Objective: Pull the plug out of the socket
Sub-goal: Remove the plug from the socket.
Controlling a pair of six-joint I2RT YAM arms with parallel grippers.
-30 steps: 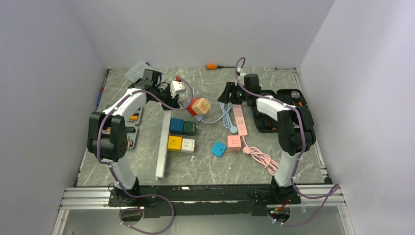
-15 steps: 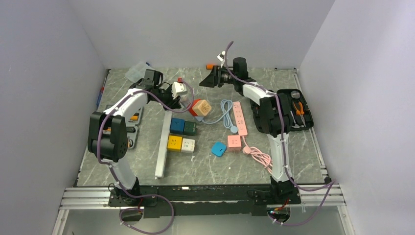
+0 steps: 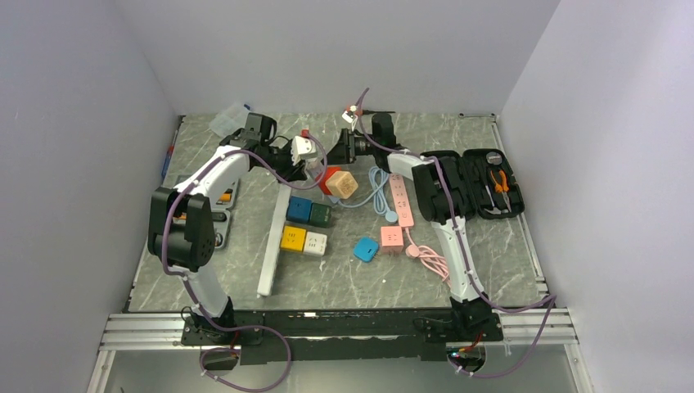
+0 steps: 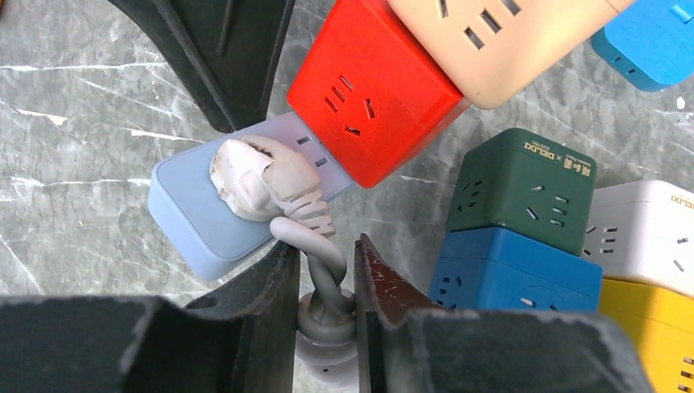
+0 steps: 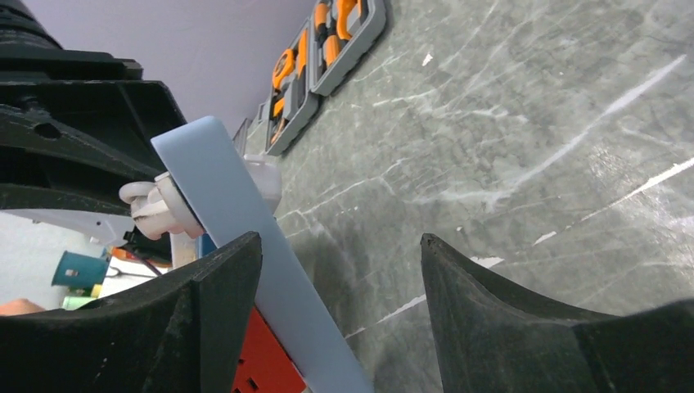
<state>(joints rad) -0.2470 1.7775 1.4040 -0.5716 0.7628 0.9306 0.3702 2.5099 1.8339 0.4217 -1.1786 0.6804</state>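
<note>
From above, the left gripper (image 3: 288, 161) and right gripper (image 3: 340, 147) meet at the pale blue socket cube (image 3: 304, 150) toward the far side of the table (image 3: 458, 246), beside a red cube (image 3: 325, 176). The left wrist view shows its fingers clenched on the grey cable (image 4: 315, 246) just under the white plug (image 4: 262, 176), fully seated in the cube. In the right wrist view the fingers are spread with the cube's edge between them; best to clamp it squarely first, then pull straight along the pins

Grey marble-patterned table (image 3: 491, 246), plain pale lilac walls (image 3: 344, 49) on three sides, even light
</note>
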